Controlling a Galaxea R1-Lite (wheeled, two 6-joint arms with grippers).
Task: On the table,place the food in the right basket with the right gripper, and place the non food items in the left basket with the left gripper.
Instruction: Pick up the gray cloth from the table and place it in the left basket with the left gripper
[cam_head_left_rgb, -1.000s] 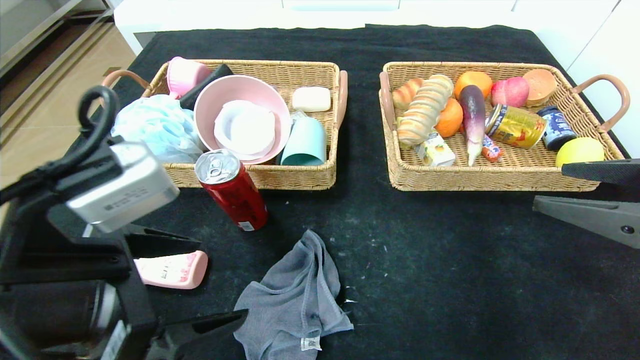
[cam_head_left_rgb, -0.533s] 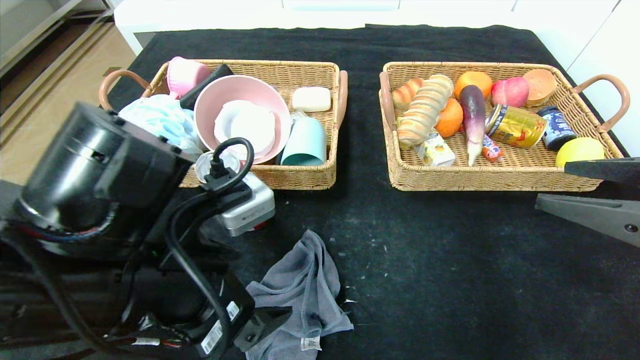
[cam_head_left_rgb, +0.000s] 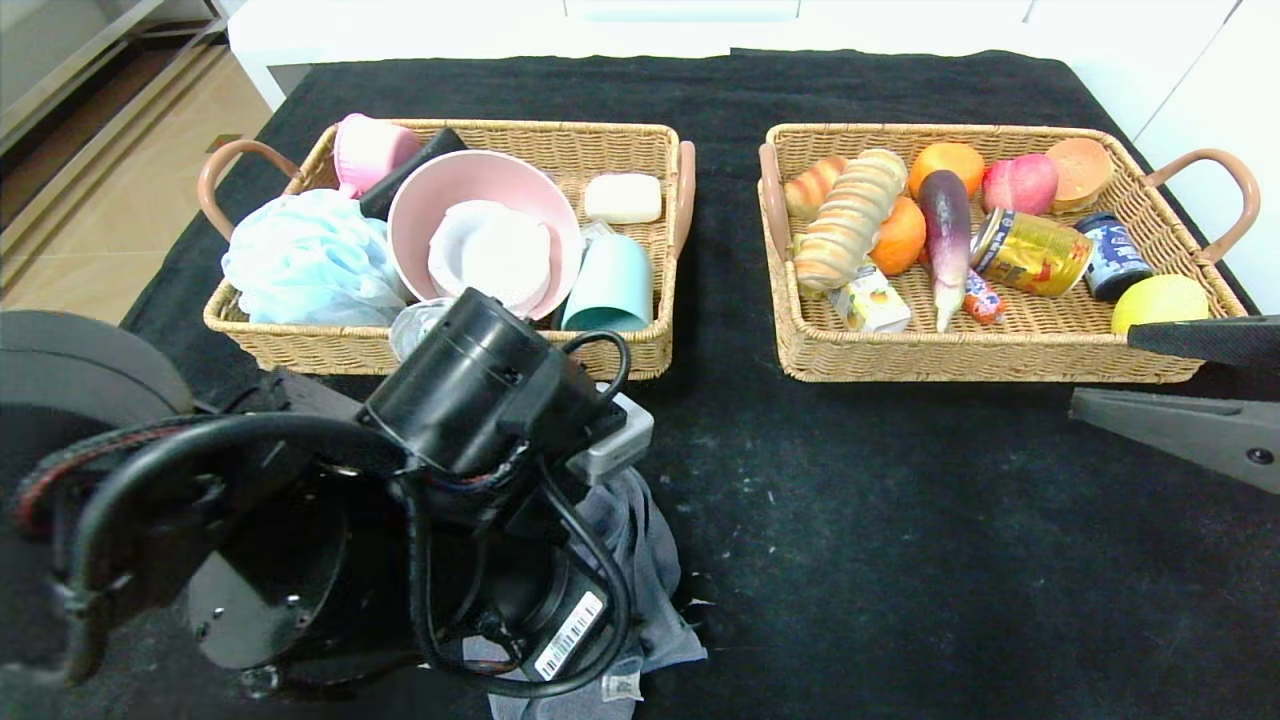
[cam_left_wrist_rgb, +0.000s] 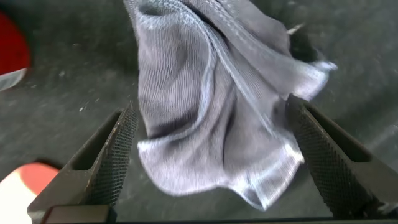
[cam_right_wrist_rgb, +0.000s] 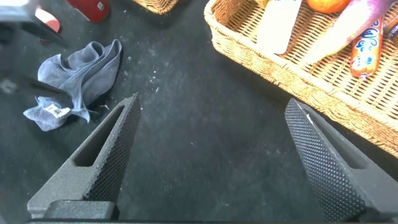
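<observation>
A crumpled grey cloth (cam_left_wrist_rgb: 211, 124) lies on the black table, partly showing under my left arm in the head view (cam_head_left_rgb: 655, 560). My left gripper (cam_left_wrist_rgb: 211, 109) is open just above it, with one finger on each side of the cloth; the arm hides the gripper in the head view. A red can (cam_left_wrist_rgb: 11, 50) stands beside it, only its top showing in the head view (cam_head_left_rgb: 415, 322). A pink item (cam_left_wrist_rgb: 25, 180) lies near the left finger. My right gripper (cam_head_left_rgb: 1097, 370) is open and empty over bare table at the right edge.
The left basket (cam_head_left_rgb: 600, 350) holds a pink bowl, blue sponge, teal cup and soap. The right basket (cam_head_left_rgb: 1000, 362) holds bread, fruit, an eggplant and cans. The right wrist view shows the cloth (cam_right_wrist_rgb: 81, 81) far from the right gripper (cam_right_wrist_rgb: 212, 102).
My left arm has swung right from beside the pink item to over the grey cloth, now covering the red can and the pink item. The right arm has not moved.
</observation>
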